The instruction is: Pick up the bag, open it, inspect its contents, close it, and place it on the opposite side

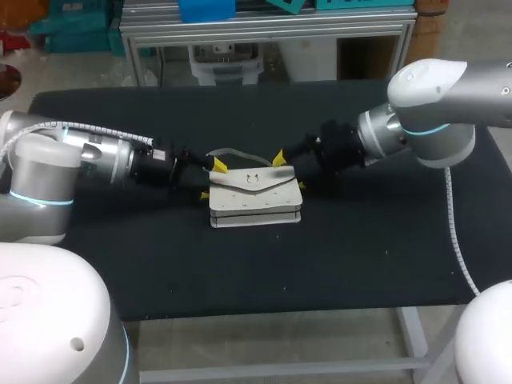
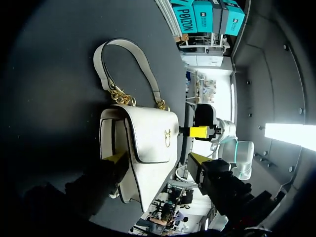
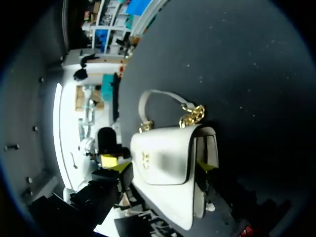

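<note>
Head view: left tool (image 1: pixel 210 180) and right tool (image 1: pixel 290 172), both spread, straddle the bag (image 1: pixel 254 198).

A table (image 1: pixel 360 264) with a matte black top stands on pale legs.

A black-topped table (image 1: pixel 240 272) stands on pale metal legs.

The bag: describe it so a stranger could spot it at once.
On the black table, look at the middle, between the left gripper and the right gripper. The bag lies there, flap up. Against those dark, yellow-tipped grippers it is white, with a gold clasp and chain-linked strap.
</note>
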`<state>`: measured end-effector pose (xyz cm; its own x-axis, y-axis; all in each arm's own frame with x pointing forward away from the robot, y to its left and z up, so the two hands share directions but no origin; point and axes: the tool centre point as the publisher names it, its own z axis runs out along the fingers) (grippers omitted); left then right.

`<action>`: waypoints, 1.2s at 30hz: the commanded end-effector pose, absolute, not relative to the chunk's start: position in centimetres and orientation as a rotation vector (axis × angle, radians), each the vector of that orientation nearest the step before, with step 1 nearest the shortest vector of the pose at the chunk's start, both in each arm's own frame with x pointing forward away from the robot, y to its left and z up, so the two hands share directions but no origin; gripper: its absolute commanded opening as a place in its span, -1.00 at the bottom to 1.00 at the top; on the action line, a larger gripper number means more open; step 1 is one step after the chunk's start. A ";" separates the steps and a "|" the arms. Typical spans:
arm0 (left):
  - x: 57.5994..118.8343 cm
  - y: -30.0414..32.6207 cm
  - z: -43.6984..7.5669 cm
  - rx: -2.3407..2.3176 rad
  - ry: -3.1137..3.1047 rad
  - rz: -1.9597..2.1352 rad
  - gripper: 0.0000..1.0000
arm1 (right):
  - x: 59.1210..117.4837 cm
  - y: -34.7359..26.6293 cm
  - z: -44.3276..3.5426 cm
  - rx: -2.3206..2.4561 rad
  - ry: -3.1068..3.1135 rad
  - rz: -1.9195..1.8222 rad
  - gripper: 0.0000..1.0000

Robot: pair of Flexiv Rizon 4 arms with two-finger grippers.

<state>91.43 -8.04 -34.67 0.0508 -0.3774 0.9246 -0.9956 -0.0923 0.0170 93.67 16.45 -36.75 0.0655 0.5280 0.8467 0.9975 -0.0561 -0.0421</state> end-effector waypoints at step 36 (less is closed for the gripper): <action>89.6 -3.6 -32.7 1.714 -1.503 0.979 0.89 | 89.1 16.5 -38.3 -1.760 -1.615 -0.689 -0.12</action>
